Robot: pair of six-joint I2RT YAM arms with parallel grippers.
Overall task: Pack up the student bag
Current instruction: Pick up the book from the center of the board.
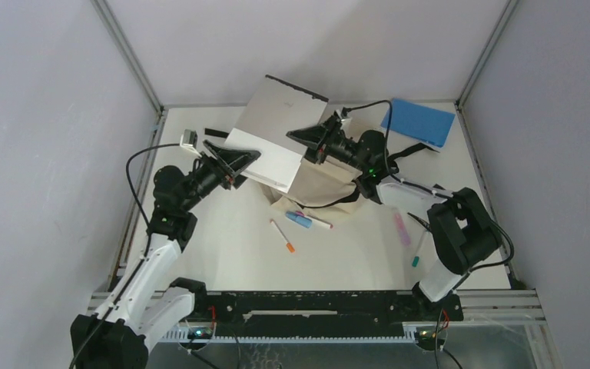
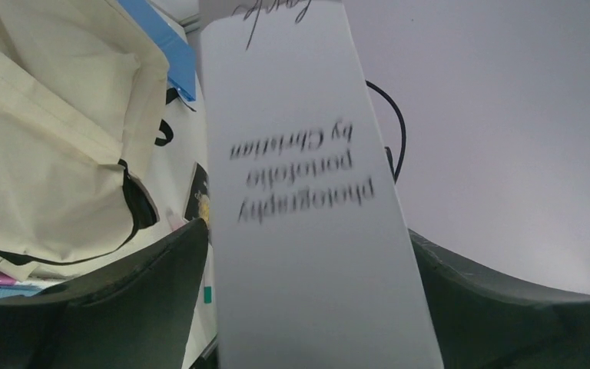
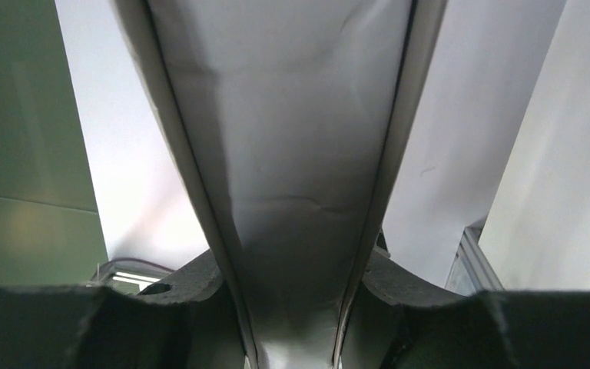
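Right fingers [image 3: 445, 323] are clamping a big white portfolio book [image 1: 276, 131] over the cream fabric backpack [image 1: 323, 188] lying on the counter [image 1: 223, 231]; left fingers [image 2: 123, 307] are straddling it, grip unclear. Coloured pens [image 1: 282, 236] and blue notebook [image 1: 419, 121] are lying outside.

Both arms reach inward; the right gripper [image 1: 301, 136] clamps a white portfolio [image 1: 273, 127], the left gripper [image 1: 248, 157] with jaws wide around its opposite edge.
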